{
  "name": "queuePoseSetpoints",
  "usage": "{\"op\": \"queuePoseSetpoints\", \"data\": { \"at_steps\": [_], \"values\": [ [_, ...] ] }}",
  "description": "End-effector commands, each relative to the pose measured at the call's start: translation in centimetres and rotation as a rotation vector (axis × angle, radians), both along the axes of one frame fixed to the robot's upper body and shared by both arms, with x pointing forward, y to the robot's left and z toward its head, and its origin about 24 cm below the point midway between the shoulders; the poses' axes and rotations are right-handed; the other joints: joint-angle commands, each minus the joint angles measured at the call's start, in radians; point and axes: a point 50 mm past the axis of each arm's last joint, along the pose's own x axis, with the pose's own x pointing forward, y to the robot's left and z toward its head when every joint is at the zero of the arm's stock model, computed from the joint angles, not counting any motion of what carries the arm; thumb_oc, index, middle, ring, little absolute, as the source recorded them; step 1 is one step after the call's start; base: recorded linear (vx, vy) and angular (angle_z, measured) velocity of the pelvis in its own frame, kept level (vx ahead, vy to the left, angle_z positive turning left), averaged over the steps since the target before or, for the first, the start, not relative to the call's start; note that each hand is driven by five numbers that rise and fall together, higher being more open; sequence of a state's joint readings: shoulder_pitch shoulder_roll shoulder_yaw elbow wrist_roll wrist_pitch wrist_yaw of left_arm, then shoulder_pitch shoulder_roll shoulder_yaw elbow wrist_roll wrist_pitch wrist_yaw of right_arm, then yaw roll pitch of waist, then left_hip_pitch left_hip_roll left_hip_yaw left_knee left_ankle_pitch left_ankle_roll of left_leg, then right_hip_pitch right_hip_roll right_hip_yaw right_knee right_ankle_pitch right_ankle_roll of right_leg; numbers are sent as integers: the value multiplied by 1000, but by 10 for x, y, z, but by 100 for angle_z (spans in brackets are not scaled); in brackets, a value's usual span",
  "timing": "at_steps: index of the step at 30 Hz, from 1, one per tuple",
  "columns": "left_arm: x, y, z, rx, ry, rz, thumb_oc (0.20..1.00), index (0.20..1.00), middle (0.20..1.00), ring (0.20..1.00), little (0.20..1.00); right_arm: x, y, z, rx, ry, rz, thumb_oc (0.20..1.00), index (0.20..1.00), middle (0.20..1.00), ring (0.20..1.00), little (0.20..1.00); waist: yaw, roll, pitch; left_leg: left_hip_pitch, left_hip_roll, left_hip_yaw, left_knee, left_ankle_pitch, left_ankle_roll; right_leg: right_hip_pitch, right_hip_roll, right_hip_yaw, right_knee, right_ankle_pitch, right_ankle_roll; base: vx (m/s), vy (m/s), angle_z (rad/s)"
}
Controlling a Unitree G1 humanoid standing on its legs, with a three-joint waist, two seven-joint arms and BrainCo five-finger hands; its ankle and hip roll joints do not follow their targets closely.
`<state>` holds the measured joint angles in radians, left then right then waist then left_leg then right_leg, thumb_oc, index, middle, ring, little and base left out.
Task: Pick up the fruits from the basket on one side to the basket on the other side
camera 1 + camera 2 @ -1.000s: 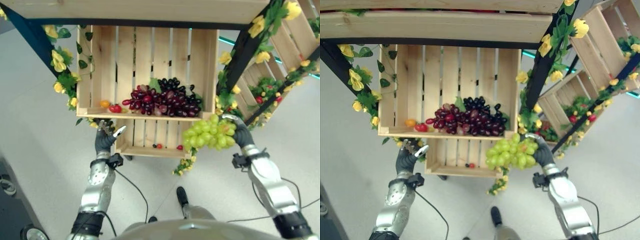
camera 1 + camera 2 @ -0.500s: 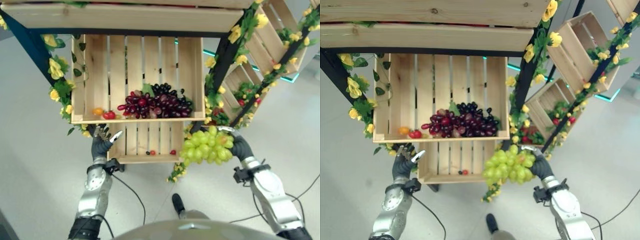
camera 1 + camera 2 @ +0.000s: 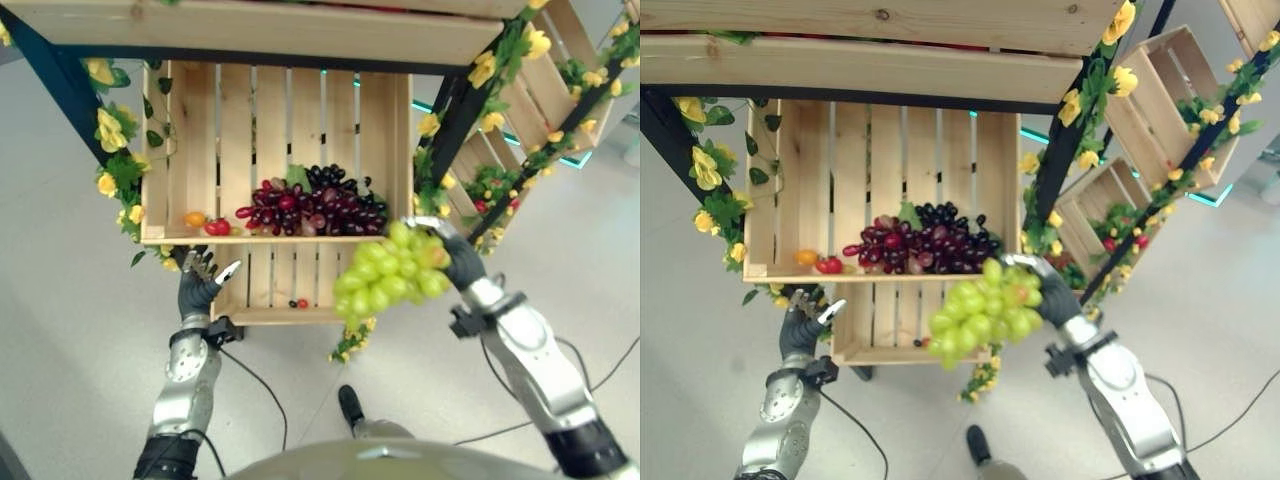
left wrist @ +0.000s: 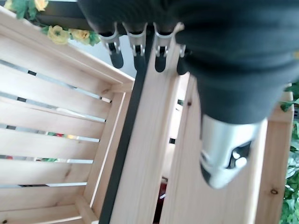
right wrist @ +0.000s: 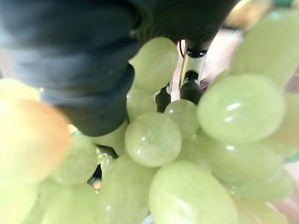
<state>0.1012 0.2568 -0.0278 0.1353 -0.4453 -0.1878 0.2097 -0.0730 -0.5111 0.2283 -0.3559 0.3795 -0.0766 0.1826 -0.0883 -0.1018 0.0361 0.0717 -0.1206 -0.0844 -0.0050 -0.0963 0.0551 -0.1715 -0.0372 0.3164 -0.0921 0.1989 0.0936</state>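
My right hand is shut on a bunch of green grapes, held in the air in front of the wooden crate, just below its front edge at the right. The grapes crowd round the fingers in the right wrist view. Inside the crate lie dark red and black grapes, a small orange fruit and red tomatoes. My left hand hangs open below the crate's front left corner, holding nothing; its fingers point along the crate's wood.
A lower crate under the first holds a few small red fruits. Black frame posts with yellow flowers flank the crates. More tilted crates with greenery and red fruit stand to the right. A wooden shelf board overhangs above.
My right hand has carried the green grapes leftward and slightly up, closer to the crate's front edge. The left hand has stayed where it was.
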Motion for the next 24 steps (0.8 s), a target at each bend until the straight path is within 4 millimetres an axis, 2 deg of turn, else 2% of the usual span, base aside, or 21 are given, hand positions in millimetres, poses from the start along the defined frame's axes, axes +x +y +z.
{"op": "queuePoseSetpoints", "data": {
  "at_steps": [1,2,3,5,10,13,15,16,17,18,21,22,24],
  "values": [
    [20,-8,22,64,-94,-76,1000,1000,1000,1000,1000,3,15,71,110,-324,83,200,200,200,200,200,30,53,-1,-57,-6,-7,-72,29,-7,56,43,-28,16,-111,40,16,-6,10],
    [20,-8,22,64,-95,-74,1000,1000,1000,1000,1000,3,15,72,110,-325,84,200,200,200,200,200,29,54,0,-57,-6,-7,-72,29,-7,55,43,-28,16,-111,40,24,4,9],
    [21,-12,22,52,-97,-90,1000,1000,1000,1000,1000,5,23,84,112,-371,111,200,200,200,200,200,38,51,-3,-59,-7,-9,-74,29,-7,55,41,-32,14,-110,40,17,4,3],
    [22,-14,22,48,-94,-97,1000,1000,1000,1000,1000,7,31,92,116,-397,139,200,200,200,200,200,46,49,-6,-60,-7,-13,-75,29,-7,57,40,-35,12,-109,41,30,4,4],
    [23,-21,20,36,-85,-127,1000,1000,1000,1000,1000,14,49,107,95,-436,184,200,200,200,200,200,65,42,-11,-56,-8,-21,-75,27,-7,63,37,-40,9,-111,39,15,1,1],
    [23,-22,20,34,-85,-132,1000,1000,1000,1000,1000,17,52,108,89,-436,184,200,200,200,200,200,67,40,-10,-56,-8,-22,-76,27,-7,64,36,-41,8,-111,40,3,1,1],
    [23,-26,19,22,-82,-150,1000,1000,1000,1000,1000,26,59,113,67,-442,167,200,200,200,200,200,78,35,-12,-57,-8,-26,-77,28,-7,66,33,-44,6,-111,40,15,3,2],
    [24,-28,20,20,-85,-165,1000,1000,1000,1000,1000,36,64,114,42,-427,142,200,200,200,200,200,89,32,-12,-59,-9,-30,-76,29,-7,66,31,-49,5,-110,40,16,1,5],
    [24,-28,20,20,-86,-164,1000,1000,1000,1000,1000,37,64,115,42,-428,143,200,200,200,200,200,88,32,-12,-59,-9,-30,-76,29,-7,66,31,-49,5,-110,40,10,4,5],
    [24,-28,21,25,-91,-175,1000,1000,1000,1000,1000,49,62,116,9,-418,81,200,200,200,200,200,97,28,-11,-62,-10,-33,-76,30,-8,65,29,-54,5,-108,40,0,3,6],
    [24,-28,22,21,-94,-181,1000,1000,1000,1000,1000,57,61,120,-26,-431,40,200,200,200,200,200,101,25,-9,-65,-11,-37,-76,31,-8,63,28,-58,5,-108,40,2,0,8],
    [25,-30,22,24,-90,-204,1000,1000,1000,1000,1000,80,54,122,-114,-407,-73,200,200,200,200,200,116,18,-10,-69,-13,-44,-76,34,-9,61,27,-64,5,-107,40,10,2,12],
    [26,-31,22,21,-91,-210,1000,1000,1000,1000,1000,89,52,124,-131,-400,-115,200,200,200,200,200,118,18,-8,-70,-14,-46,-75,34,-9,61,26,-66,5,-106,40,11,3,8]
  ]
}}
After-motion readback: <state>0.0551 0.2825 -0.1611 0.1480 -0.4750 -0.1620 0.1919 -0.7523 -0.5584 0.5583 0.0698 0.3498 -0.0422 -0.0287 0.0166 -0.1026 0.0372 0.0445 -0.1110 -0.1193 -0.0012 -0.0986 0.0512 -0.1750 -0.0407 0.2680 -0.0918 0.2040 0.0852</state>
